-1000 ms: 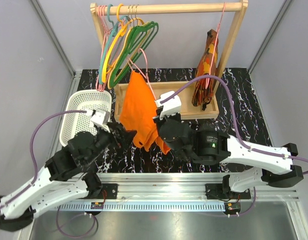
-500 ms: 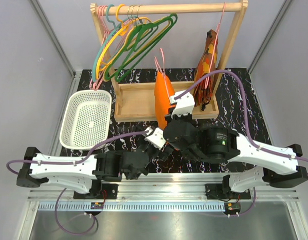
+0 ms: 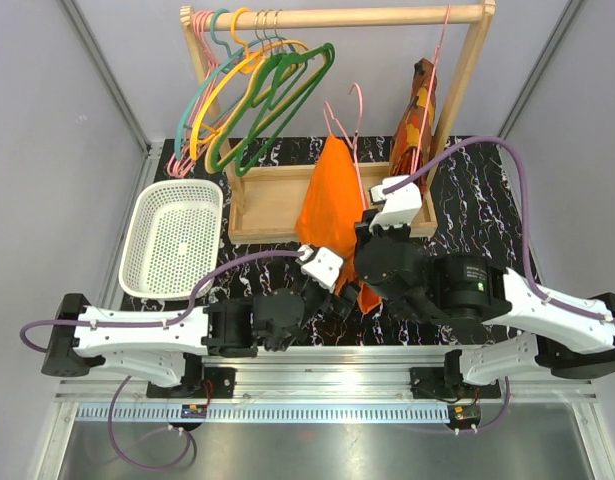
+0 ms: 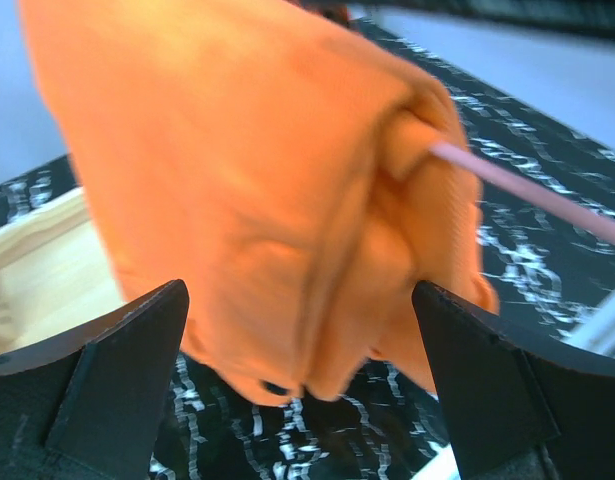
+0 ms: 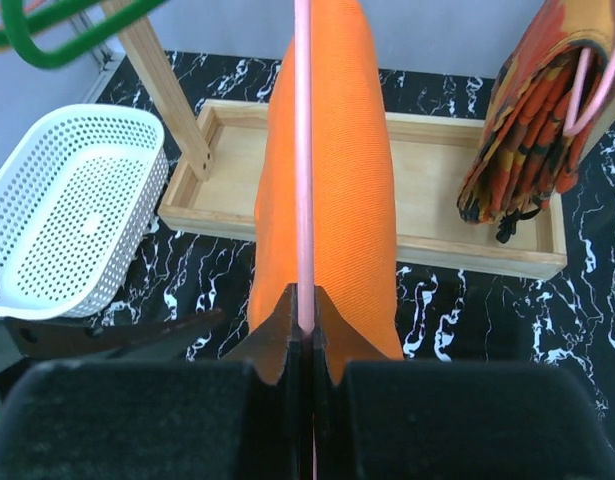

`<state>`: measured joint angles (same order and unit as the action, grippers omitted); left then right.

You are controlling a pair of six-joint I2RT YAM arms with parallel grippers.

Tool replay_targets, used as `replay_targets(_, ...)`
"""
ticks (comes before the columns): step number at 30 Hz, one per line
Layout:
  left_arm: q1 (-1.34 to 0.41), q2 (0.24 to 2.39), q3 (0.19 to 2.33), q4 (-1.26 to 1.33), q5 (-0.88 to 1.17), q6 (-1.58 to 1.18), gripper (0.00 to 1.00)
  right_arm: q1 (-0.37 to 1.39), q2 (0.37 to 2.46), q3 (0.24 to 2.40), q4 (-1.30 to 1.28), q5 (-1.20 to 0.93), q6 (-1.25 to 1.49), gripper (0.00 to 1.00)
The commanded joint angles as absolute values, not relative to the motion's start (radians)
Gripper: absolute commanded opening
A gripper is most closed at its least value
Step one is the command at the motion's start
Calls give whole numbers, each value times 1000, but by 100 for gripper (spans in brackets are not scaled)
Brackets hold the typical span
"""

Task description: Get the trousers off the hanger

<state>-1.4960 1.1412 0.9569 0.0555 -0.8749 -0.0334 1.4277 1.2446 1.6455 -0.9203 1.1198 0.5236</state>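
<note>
The bright orange trousers (image 3: 330, 200) hang off the thin pink hanger (image 3: 358, 150), held in the air in front of the wooden rack. My right gripper (image 5: 305, 310) is shut on the hanger (image 5: 303, 150) wire, with the trousers (image 5: 337, 180) draped just beyond its tips. In the top view the right gripper (image 3: 372, 240) sits at the garment's right side. My left gripper (image 4: 297, 292) is open wide below the trousers (image 4: 257, 180), whose lower edge hangs between its fingers without touching them. A pink hanger (image 4: 527, 185) wire sticks out of the cloth at the right.
The wooden rack (image 3: 337, 17) holds green, yellow and teal hangers (image 3: 257, 90) at the left and a camouflage garment (image 3: 417, 130) on a pink hanger at the right. Its wooden tray base (image 3: 267, 205) lies behind the trousers. A white basket (image 3: 177, 235) stands at the left.
The right gripper has carried the hanger and trousers rightward and away from the rack's left side. The left arm has swung from the left in under the trousers. The hangers on the rail sway.
</note>
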Motion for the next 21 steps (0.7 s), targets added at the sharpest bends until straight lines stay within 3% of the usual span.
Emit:
replay_targets(1,-1496,1158,971,156,-796,-95,98,1434,1189,1700,-770,1289,514,0)
replay_targets(8,-1480,1249,1002,175,-874,-69,83,1434,1177,1706,-793,1296,512,0)
replay_targets(21,-1419,1319,999,330,-857,-40,86,1434,1134,1677,-752,1261,515,0)
